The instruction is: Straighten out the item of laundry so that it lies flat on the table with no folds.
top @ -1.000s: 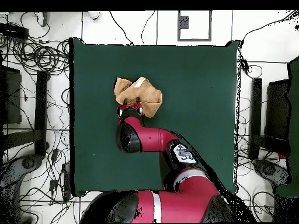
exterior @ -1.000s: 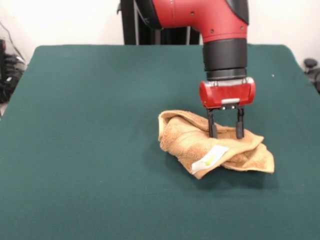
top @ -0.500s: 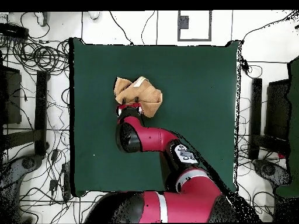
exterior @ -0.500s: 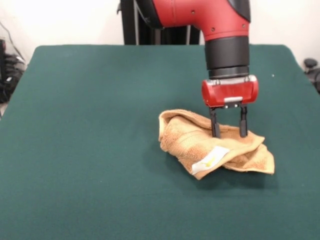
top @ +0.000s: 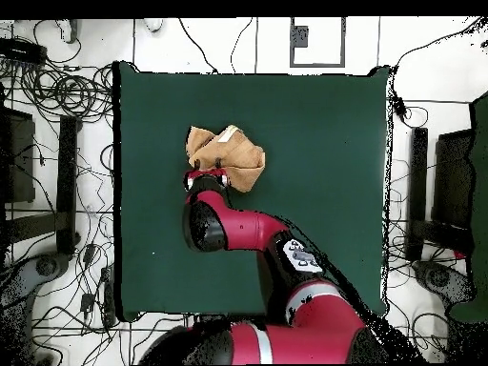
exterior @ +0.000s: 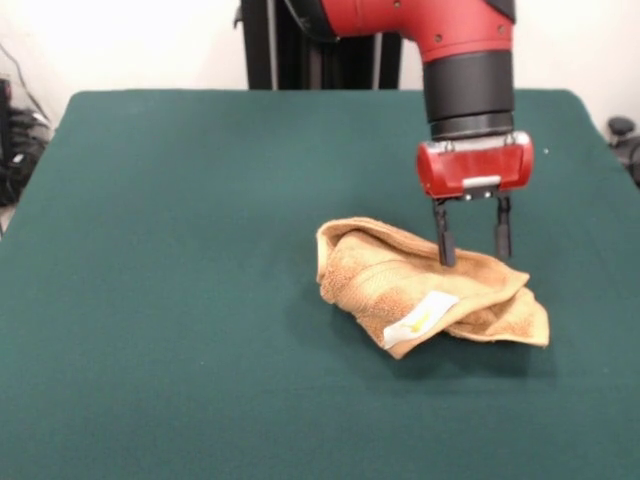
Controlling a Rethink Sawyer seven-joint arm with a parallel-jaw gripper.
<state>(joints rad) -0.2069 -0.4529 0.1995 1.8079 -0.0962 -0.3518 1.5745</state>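
Note:
The item of laundry (exterior: pixel 420 292) is a tan terry towel lying crumpled and folded over itself on the green table (exterior: pixel 180 250), right of centre in the front view, with its white-yellow tag (exterior: pixel 420 318) showing at the near edge. My gripper (exterior: pixel 474 256) hangs open just above the towel's far right part, nothing between its fingers. In the overhead view the towel (top: pixel 229 152) lies in the table's (top: pixel 315 133) upper left area, with the gripper (top: pixel 207 175) at its lower left edge.
Cables and equipment ring the table (top: pixel 57 95) on the floor in the overhead view. A dark stand (exterior: pixel 270 45) rises behind the table's far edge.
The gripper has risen a little and shifted right in the front view, lifting its fingertips off the towel. The towel has kept its shape and place.

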